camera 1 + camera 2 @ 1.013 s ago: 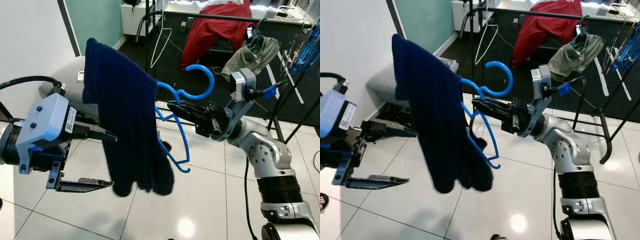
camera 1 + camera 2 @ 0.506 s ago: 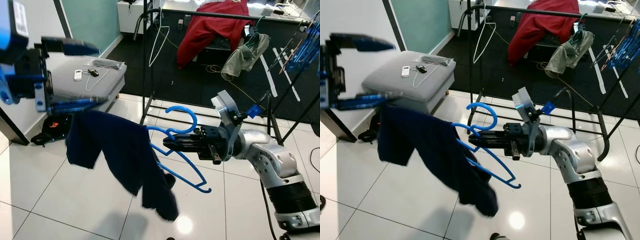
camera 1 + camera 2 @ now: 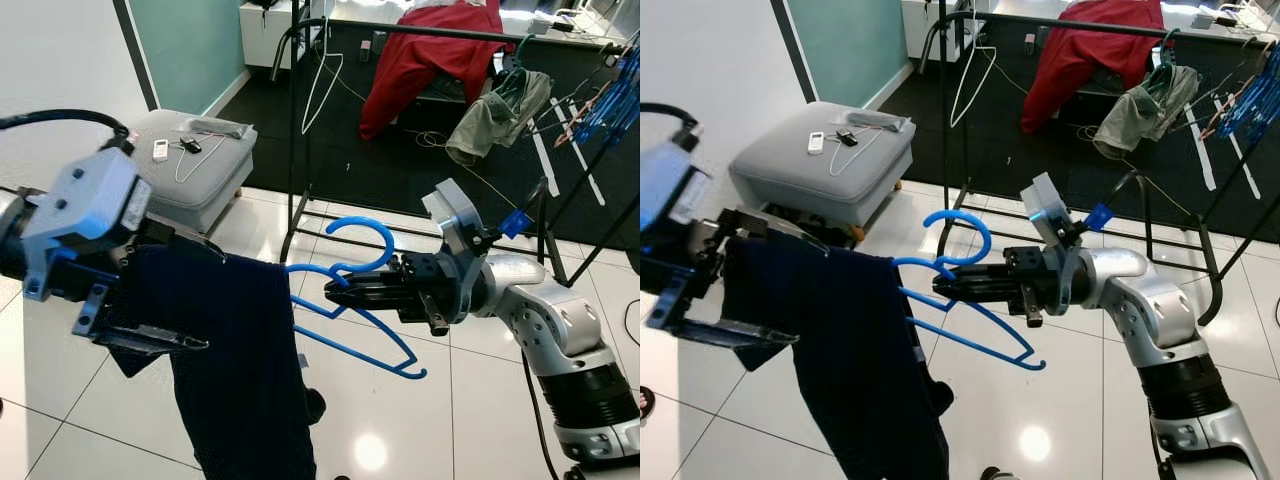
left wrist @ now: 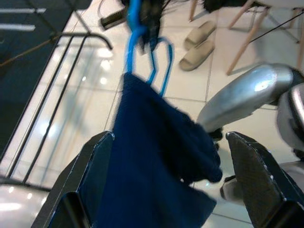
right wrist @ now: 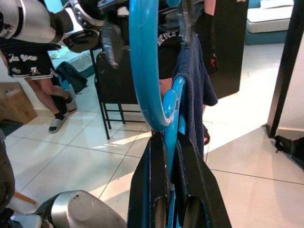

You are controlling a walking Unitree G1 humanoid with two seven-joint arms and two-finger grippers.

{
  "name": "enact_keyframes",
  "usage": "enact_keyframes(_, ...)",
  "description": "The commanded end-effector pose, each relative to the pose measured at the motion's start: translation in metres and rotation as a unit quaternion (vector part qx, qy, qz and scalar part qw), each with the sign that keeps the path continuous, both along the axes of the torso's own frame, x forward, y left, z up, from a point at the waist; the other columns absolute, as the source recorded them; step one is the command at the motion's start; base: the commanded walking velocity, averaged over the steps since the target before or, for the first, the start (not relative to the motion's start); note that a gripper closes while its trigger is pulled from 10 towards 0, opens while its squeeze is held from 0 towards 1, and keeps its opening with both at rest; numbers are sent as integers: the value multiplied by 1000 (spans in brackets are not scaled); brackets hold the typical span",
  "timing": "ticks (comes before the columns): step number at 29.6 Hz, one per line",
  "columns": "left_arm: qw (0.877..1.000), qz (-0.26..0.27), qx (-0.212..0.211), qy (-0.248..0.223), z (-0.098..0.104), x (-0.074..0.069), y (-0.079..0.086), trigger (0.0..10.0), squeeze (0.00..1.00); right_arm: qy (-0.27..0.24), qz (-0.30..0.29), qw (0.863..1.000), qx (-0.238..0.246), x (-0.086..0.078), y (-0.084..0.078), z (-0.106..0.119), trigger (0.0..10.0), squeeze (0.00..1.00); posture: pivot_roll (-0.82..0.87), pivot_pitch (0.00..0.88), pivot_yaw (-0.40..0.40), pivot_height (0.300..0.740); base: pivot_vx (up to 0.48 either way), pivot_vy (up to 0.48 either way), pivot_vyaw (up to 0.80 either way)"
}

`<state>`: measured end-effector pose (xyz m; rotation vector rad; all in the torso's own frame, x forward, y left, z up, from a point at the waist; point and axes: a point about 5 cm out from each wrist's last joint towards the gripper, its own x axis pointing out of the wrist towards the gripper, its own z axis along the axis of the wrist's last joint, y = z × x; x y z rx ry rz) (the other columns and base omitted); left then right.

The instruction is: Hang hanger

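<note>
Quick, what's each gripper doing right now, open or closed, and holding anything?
Left gripper: open, its fingers either side of the dark blue garment.
Right gripper: shut on the blue hanger at its neck.

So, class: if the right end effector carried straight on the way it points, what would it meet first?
Probably the dark navy knitted garment. The right end effector, shut on the bright blue plastic hanger, points toward the robot's left, where that garment hangs from the hanger; depth is uncertain.

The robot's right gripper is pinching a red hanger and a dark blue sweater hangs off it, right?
Not quite: the hanger is blue, not red, as the left eye view shows. The right gripper does pinch it, and the dark blue sweater hangs off it.
</note>
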<state>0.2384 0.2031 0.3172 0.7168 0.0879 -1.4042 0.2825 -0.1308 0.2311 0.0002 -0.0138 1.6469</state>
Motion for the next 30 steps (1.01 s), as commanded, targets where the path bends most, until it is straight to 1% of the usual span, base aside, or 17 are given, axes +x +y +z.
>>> enact_keyframes(1, 1000, 10, 3, -5, -3, 4, 0, 10000, 0, -10, 19, 1000, 0, -5, 5, 4, 10000, 0, 12, 92, -11, 740, 0, 0, 0)
enact_keyframes(8, 999, 16, -19, -21, 3, 7, -1, 10000, 0, -8, 24, 1000, 4, -5, 8, 4, 10000, 0, 15, 92, -11, 740, 0, 0, 0)
enact_keyframes(12, 1000, 15, -16, -18, 3, 7, -1, 10000, 0, -8, 24, 1000, 5, -5, 9, 4, 10000, 0, 15, 93, -10, 740, 0, 0, 0)
enact_keyframes(13, 1000, 20, -5, -17, 1, 8, 0, 10000, 0, -8, 24, 1000, 6, -5, 9, 4, 10000, 0, 15, 96, -10, 740, 0, 0, 0)
enact_keyframes(16, 999, 33, 7, -12, -4, 10, 2, 10000, 0, -9, 25, 1000, 8, -4, 10, 5, 10000, 0, 15, 97, -10, 740, 0, 0, 0)
enact_keyframes(22, 999, 42, 17, -14, -8, 13, 2, 10000, 0, -9, 25, 1000, 10, -5, 10, 5, 10000, 0, 13, 97, -10, 740, 0, 0, 0)
enact_keyframes(26, 998, 55, 34, -18, -15, 18, 2, 10000, 0, -9, 28, 999, 13, -6, 11, 6, 10000, 0, 10, 100, -9, 740, 0, 0, 0)
enact_keyframes(30, 998, 57, 36, -19, -17, 20, 1, 10000, 0, -10, 28, 999, 14, -6, 11, 6, 10000, 0, 10, 101, -9, 740, 0, 0, 0)
